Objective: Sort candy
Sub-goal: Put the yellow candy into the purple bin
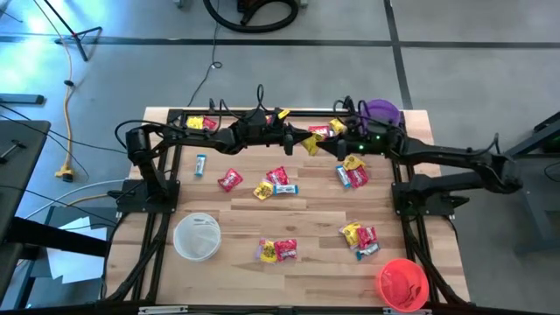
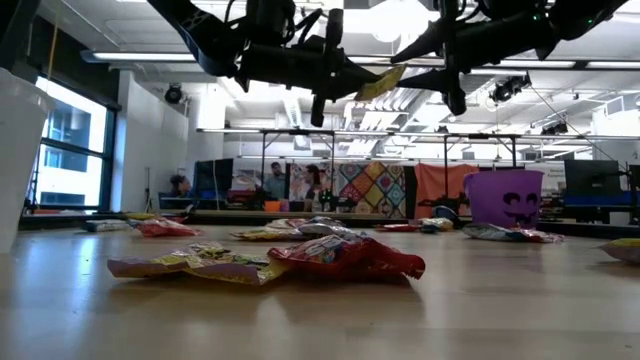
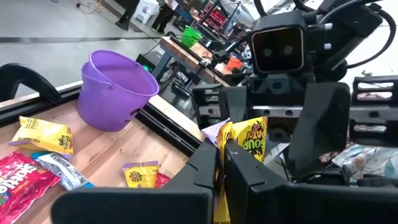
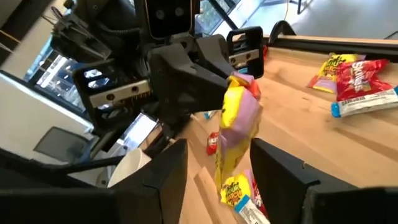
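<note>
overhead, we see both dark arms meeting above the far edge of the wooden table (image 1: pixel 306 210), raised well off the boards. the left gripper (image 3: pixel 222 163) has its fingers pinched tight on a yellow wrapped candy packet (image 3: pixel 249 140) held in the air. the right gripper (image 4: pixel 217 163) faces it with its fingers partly open on either side of that same hanging packet (image 4: pixel 236 134); we cannot tell whether they touch it.

the purple plastic bucket (image 1: pixel 381 112) sits at the far right corner, just beside the right arm. the clear white bowl (image 1: pixel 197 236) stands near the left edge and the red bowl (image 1: pixel 402 282) at the near right corner. the loose candy (image 1: pixel 276 180), in red, yellow and blue wrappers, lies in small clusters across the middle, with bare wood between the clusters and along the near edge.

from table height, a red and yellow pile (image 2: pixel 300 258) blocks much of the surface behind it, and the arms are cut off at the top.
</note>
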